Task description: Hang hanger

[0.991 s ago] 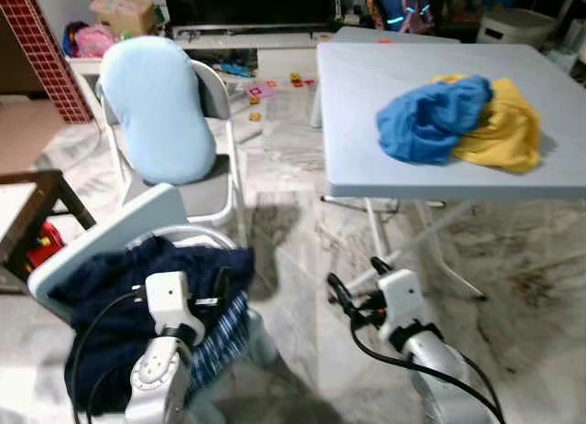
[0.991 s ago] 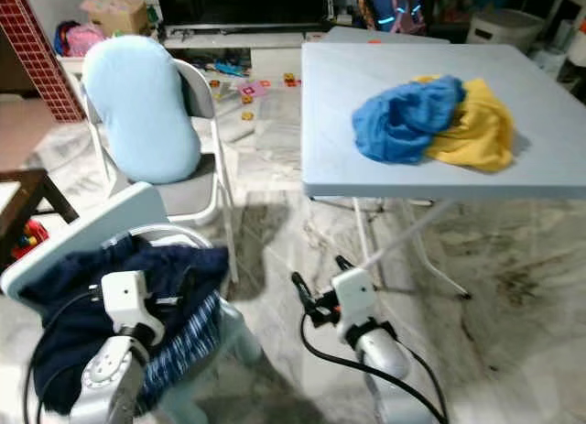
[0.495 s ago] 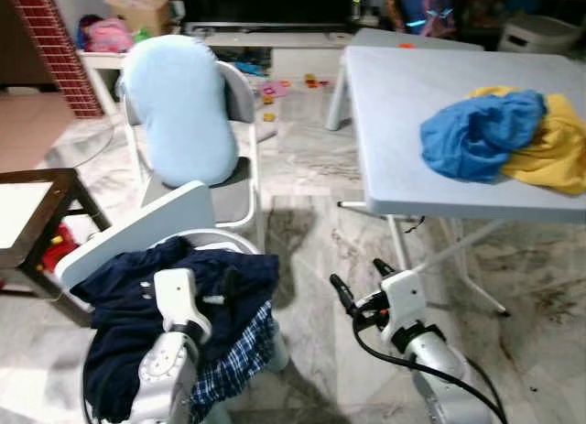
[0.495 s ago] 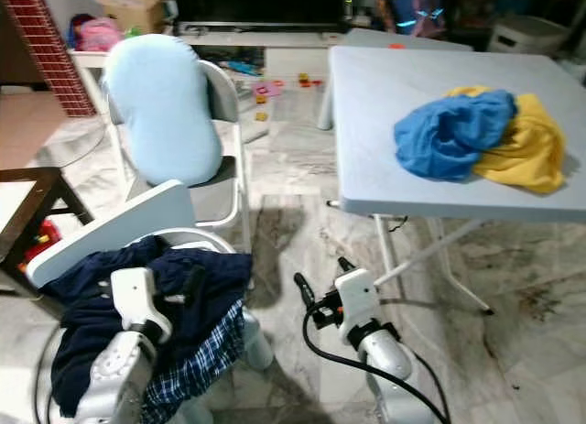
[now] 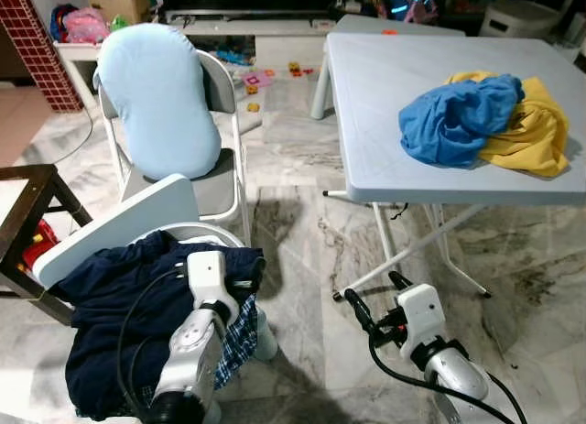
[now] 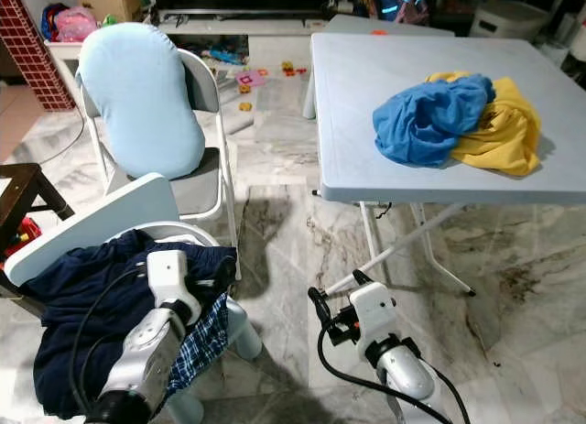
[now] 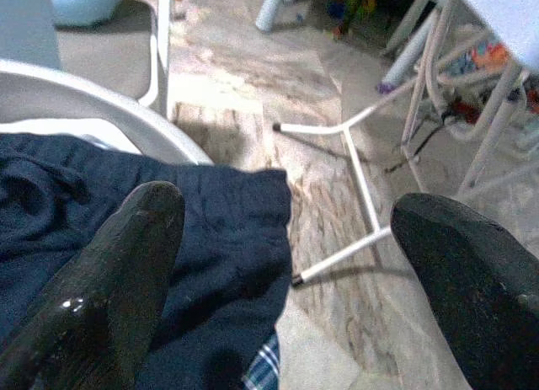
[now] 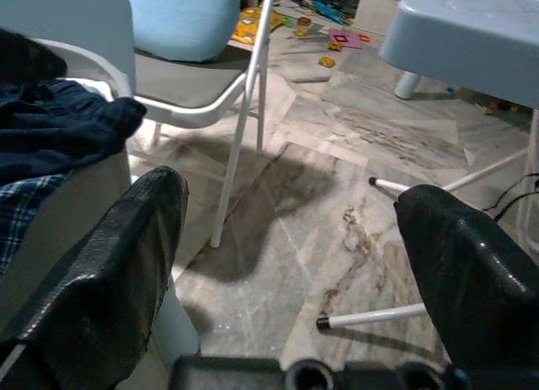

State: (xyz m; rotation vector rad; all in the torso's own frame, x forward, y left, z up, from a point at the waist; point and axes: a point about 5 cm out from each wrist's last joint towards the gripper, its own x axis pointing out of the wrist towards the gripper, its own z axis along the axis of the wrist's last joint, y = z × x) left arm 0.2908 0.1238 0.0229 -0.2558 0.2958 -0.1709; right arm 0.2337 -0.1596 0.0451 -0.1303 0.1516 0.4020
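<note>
I see no hanger in any view. My left gripper [image 5: 245,279] is open, low on the left, just above a heap of navy clothes [image 5: 119,300] and a checked cloth [image 5: 240,337] in a white tub [image 5: 119,224]. In the left wrist view its fingers [image 7: 109,272] stand wide apart over the navy cloth [image 7: 219,230]. My right gripper [image 5: 374,294] is open and holds nothing, hanging low over the marble floor near the table's legs [image 5: 403,250]; the right wrist view has its fingers [image 8: 109,272] spread.
A grey folding table [image 5: 385,94] at the right carries a blue garment [image 5: 453,117] and a yellow one [image 5: 522,135]. A folding chair [image 5: 224,181] with a pale blue cushion [image 5: 156,99] stands at the back left. A dark wooden table [image 5: 23,204] is at far left. Toys [image 5: 275,74] lie on the floor beyond.
The whole view has shifted, so the camera has moved. Both grippers stay low and open with nothing in them.
</note>
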